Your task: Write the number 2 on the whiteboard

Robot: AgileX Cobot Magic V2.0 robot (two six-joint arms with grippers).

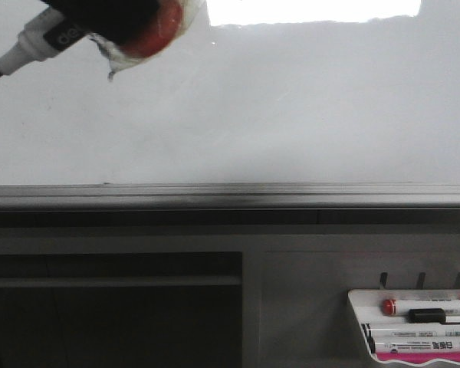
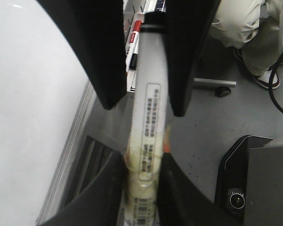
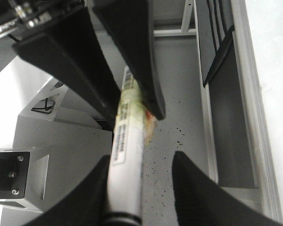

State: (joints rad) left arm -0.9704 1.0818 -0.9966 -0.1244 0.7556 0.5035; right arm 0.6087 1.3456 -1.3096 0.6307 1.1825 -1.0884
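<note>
Writing has not begun: the whiteboard (image 1: 291, 115) is bare and shiny, and no number 2 shows on it anywhere. The board fills the top part of the front view, with its grey rail (image 1: 230, 195) running along the bottom edge. A marker (image 1: 38, 38) pokes in at the top left corner of the board, cap off, with its black tip pointing down and to the left. I cannot tell if the tip touches the board. The left gripper (image 2: 141, 188) is pinching the marker tight, right where some yellowish tape is wrapped around it. The right gripper (image 3: 141, 188) sits around the back end of the same marker. One of its fingers is against the pen and the other seems to have a little gap, so I cannot tell if it is squeezing or only close. I think the step in hand is getting the pen ready and held well for writing. The next move would need the tip to press softly on the board, then make a round top, a slanted line down, and a flat line at the bottom. A small white tray (image 1: 414, 330) with spare pens hangs low on the right.
</note>
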